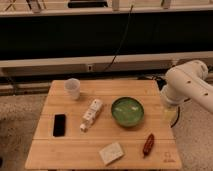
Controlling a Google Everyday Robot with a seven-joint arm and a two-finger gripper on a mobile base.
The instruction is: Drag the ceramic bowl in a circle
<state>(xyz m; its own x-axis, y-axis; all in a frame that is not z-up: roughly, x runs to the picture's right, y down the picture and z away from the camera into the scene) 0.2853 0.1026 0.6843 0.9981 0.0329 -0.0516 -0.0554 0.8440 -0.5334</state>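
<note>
Clearly on the wooden worktop [60,152], a little right of the middle: bowl [127,111], green and glossy, with darker rim and paler mottled inside. Stands upright, apart from all other things.

Just left of the bowl, not touching: white bottle [91,114], long, lying slanted with the upper end toward the bowl. Further left, near the left edge: black phone [59,124], lying flat. Behind the phone, in the back left part: white cup [72,88], upright. In front of the bowl, close to the front edge: pale flat pack [111,152], turned a bit slanted. Right of this pack: small reddish-brown thing [148,144], long, lying nearly front to back; cannot name it more exactly.

At the right side of the worktop: white arm [187,85], thick and rounded, bent downward over the right edge. Below the arm, at that same edge: end effector [170,114], pale yellowish, hanging to the right of the bowl, near but not touching. Holds nothing visible. Cannot tell whether spread or pressed together.

Behind the worktop: dark wall band with pale rails, and a black cable [122,45] hanging down across. Under all: speckled floor [20,120].
</note>
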